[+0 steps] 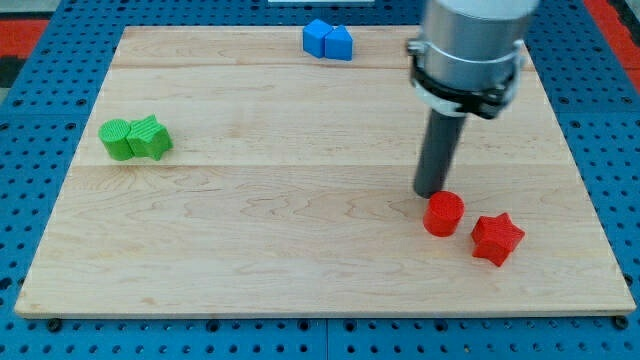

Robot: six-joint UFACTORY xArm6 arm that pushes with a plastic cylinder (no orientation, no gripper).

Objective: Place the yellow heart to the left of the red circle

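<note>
Bright, even overhead light; soft short shadows under blocks; mild glare on wood; slight blur at top.

You're looking at a fat grey metal cylinder (470,35) at the view's top right, smooth, matte, slightly lighter on one side. Black clamp ring (462,88) wraps its lower edge, with small lugs sticking out at the sides. Below that a straight dark rod (440,150), charcoal-black, plain, no markings you can read. My tip (432,192) is blunt, flat-ended. Screws too small to make out.
</note>
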